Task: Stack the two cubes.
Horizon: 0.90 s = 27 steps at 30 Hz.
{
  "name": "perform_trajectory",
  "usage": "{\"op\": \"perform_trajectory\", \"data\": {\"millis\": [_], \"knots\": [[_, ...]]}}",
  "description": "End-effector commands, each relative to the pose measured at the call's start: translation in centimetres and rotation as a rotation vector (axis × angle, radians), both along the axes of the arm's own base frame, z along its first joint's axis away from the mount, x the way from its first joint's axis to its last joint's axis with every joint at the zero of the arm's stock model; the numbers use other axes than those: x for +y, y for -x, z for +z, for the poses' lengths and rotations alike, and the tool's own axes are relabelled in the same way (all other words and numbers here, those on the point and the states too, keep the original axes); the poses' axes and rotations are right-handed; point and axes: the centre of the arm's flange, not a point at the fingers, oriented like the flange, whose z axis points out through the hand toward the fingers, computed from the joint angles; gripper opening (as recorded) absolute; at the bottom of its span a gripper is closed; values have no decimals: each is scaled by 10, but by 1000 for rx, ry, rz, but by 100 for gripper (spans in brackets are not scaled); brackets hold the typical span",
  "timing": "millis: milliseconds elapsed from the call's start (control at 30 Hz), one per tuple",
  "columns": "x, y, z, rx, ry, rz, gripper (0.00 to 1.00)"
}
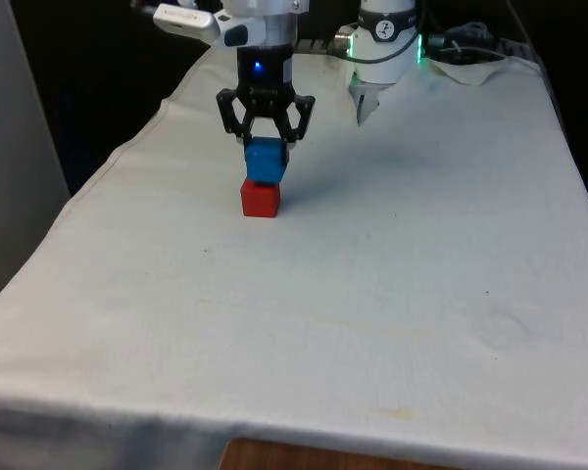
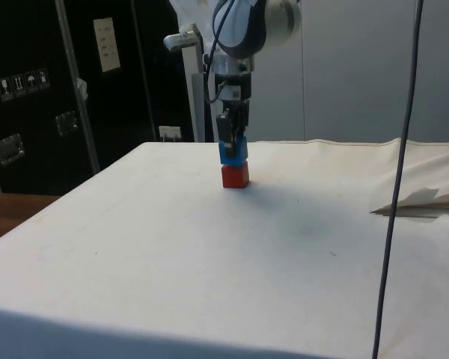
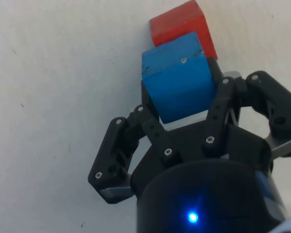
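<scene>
— Gripper (image 1: 265, 137) first: what is it doing?

— Black, built of jointed links, it points straight down with its fingers (image 3: 150, 127) closed on the sides of the blue cube (image 1: 268, 160), grasping it.

— And what lies under it?

— A wide surface (image 1: 392, 274) under a white cloth, matte and faintly creased. In the side view the cloth wrinkles up into a fold at the right, and a thin dark cable (image 2: 398, 179) hangs in front of it.

— Where are the cubes?

— The blue cube sits on top of the red cube (image 1: 261, 199), which rests on the cloth, towards the front view's left. Both are plain, solid-coloured blocks with flat faces and sharp edges.

— Are they squarely aligned?

— Not quite. In the front view the blue one stands a little to the right of the red. The wrist view shows them turned slightly against each other, the red cube (image 3: 182, 26) peeking out beyond the blue cube (image 3: 179, 77). From the side view the stack (image 2: 234, 164) looks nearly flush.

— Whether blue presses fully on red?

— Cannot tell; they appear to touch.
</scene>
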Motion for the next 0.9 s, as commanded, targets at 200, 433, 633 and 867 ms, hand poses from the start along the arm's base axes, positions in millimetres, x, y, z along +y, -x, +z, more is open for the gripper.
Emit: {"op": "perform_trajectory", "data": {"millis": [200,433,633,867], "knots": [[-1,-4,-1,-1,-3,3,2],[-3,-8,-3,-1,0,1,2],[-7,-10,-6,3,14,-3,2],[-9,-10,-7,3,8,-4,2]]}}
